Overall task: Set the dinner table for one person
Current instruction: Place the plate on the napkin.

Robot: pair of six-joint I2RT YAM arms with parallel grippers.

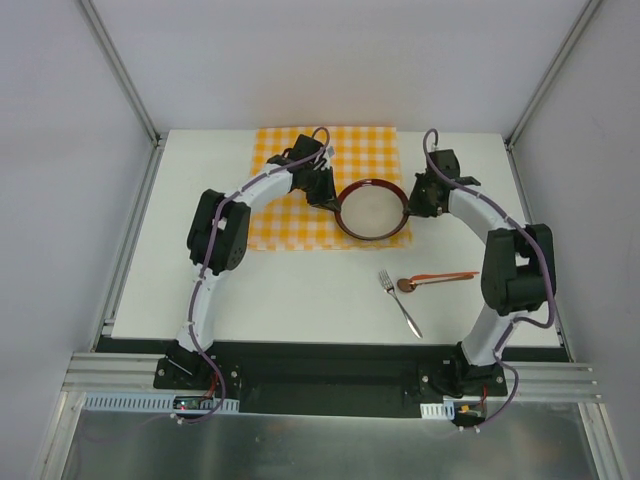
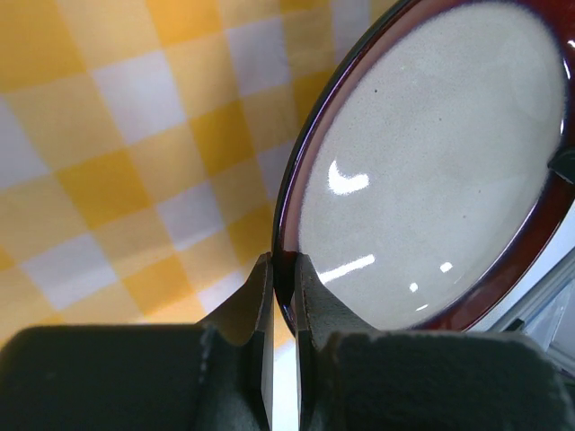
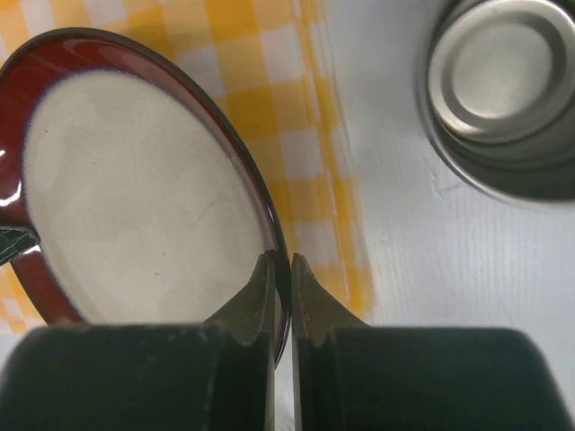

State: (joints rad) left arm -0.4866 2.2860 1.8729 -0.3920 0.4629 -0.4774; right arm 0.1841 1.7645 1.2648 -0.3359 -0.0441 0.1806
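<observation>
A robot lab cell: white panels [image 1: 320, 60], aluminium frame rails [image 1: 121, 70].

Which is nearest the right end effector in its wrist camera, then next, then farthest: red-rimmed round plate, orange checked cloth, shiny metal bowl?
1. Red-rimmed round plate: rim pinched in the right end effector.
2. Orange checked cloth: just beyond, beneath the plate.
3. Shiny metal bowl: upper right, on the white table.
</observation>
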